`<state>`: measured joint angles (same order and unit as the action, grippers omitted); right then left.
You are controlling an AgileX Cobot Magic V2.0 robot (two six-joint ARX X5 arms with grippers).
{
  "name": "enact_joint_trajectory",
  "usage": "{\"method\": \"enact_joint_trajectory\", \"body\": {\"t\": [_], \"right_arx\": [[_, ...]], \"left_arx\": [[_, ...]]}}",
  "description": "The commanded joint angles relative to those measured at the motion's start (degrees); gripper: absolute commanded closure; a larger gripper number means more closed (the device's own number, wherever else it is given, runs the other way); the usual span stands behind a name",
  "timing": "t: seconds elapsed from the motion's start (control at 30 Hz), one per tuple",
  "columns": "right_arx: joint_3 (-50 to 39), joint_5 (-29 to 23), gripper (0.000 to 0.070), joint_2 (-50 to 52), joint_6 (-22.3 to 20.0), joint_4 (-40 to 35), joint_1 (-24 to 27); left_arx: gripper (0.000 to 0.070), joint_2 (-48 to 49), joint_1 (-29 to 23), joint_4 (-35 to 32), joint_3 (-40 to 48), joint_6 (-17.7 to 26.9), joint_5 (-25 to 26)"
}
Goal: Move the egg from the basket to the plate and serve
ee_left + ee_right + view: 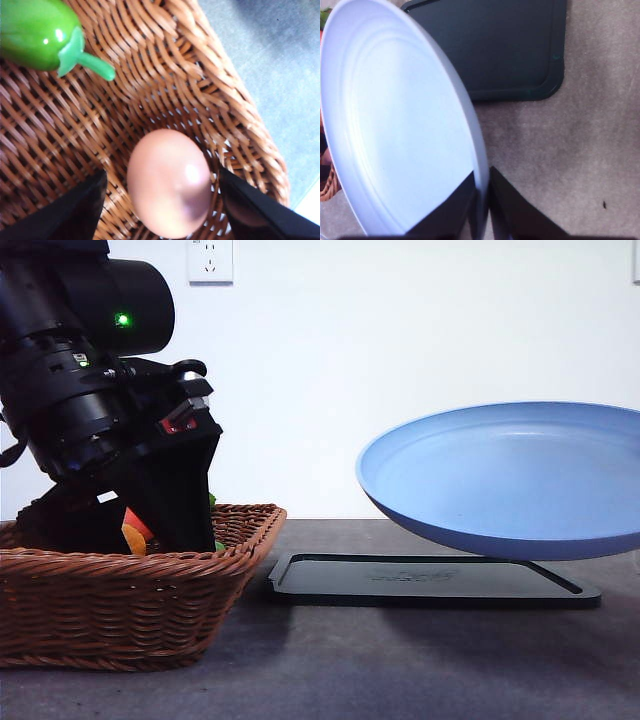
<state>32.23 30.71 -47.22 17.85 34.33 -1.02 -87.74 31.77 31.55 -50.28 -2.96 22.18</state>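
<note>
While the grey desk (420,670) spreads under everything, I start with the brown woven wicker basket (120,610) sitting at my left, rectangular with flaring sides. Next in size comes the large round light-blue plastic plate (500,480), held up off the desk and tilted, above the flat black rectangular tray (430,580). My right tool (482,210) is clamped on the plate's rim, one finger on each face of it.

My left tool (165,200) is down inside the basket, its jaws parted — a black finger on each side of the small smooth salmon-pink egg (169,182), with a gap visible on both sides, so it grips nothing yet. The egg lies on the wicker floor near a corner of the basket; a glossy green pepper-like toy (37,32) lies a little apart from it.

As I judge it, the plate is ready and waiting, but the transfer itself is not begun — closing on the egg, lifting it, placing it on the plate and serving are all left.
</note>
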Motion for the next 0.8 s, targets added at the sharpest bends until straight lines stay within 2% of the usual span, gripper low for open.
{"method": "enact_joint_trajectory", "body": {"t": [0.0,0.37,0.53,0.77], "right_arx": [[0.04,0.38,0.07,-0.11,0.15,-0.42,0.09],[0.04,0.51,0.07,-0.11,0.15,-0.41,0.09],[0.04,0.81,0.07,-0.11,0.17,-0.38,0.09],[0.04,0.89,0.07,-0.15,0.22,0.48,0.05]], "left_arx": [[0.0258,-1.88,0.5,-0.19,-0.79,1.02,-0.38],[0.0442,-2.17,0.5,-1.14,-0.82,1.04,-0.38],[0.045,-2.17,0.45,0.49,-1.95,1.09,-0.38],[0.045,-2.17,0.44,11.8,-11.7,3.22,-0.34]]}}
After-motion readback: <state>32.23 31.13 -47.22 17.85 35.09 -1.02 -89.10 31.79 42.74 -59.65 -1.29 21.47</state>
